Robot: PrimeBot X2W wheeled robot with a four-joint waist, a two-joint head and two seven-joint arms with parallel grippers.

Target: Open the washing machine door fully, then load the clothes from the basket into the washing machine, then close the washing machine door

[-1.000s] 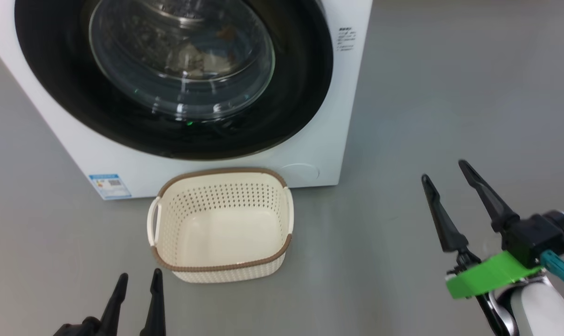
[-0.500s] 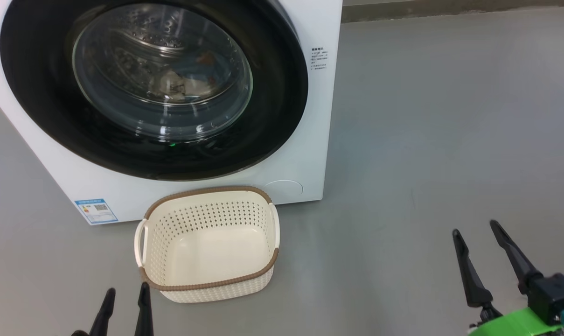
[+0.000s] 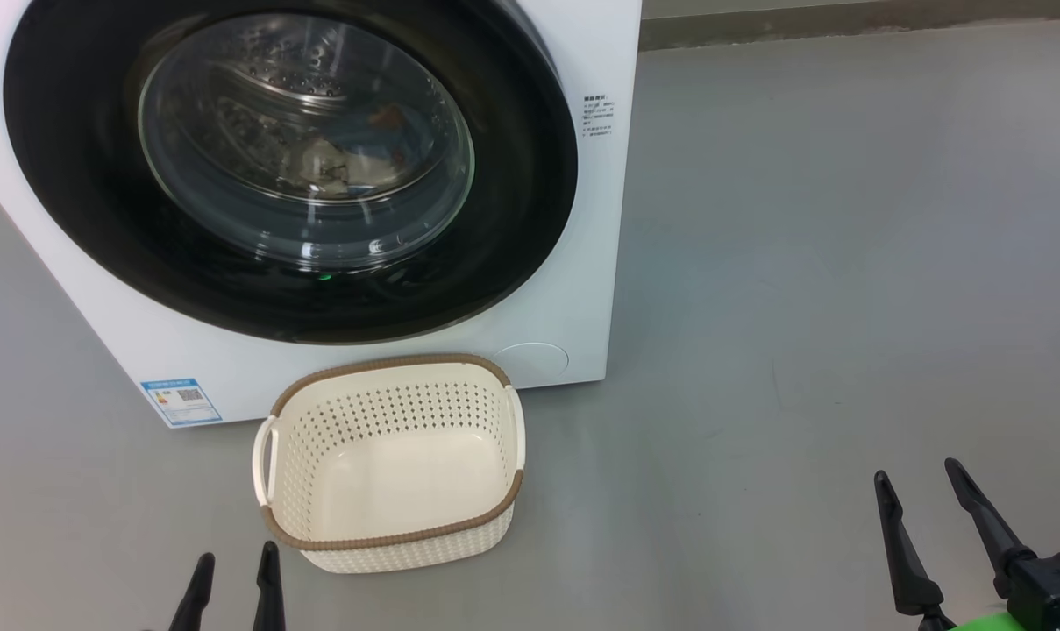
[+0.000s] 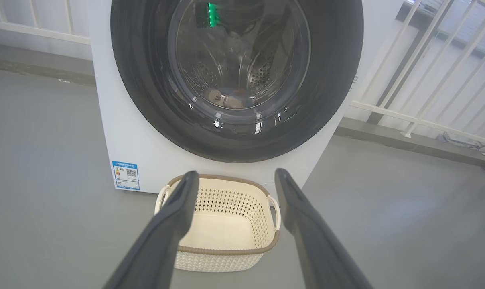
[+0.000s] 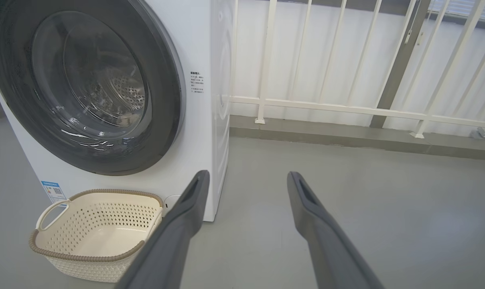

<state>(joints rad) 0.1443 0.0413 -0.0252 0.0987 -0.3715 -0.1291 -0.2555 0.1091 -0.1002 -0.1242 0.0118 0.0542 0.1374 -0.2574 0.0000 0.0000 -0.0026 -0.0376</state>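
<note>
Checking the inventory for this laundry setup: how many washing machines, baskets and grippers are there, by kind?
washing machine: 1
basket: 1
grippers: 2 (left gripper, right gripper)
Total: 4

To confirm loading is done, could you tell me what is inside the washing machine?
Through the door glass: steel drum and crumpled clothes low inside. The door's black rim hides the rest.

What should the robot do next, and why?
Probably nothing more than park its arms: the basket is empty, the clothes lie inside the washing machine behind the shut door, and the left gripper and right gripper are open, holding nothing.
</note>
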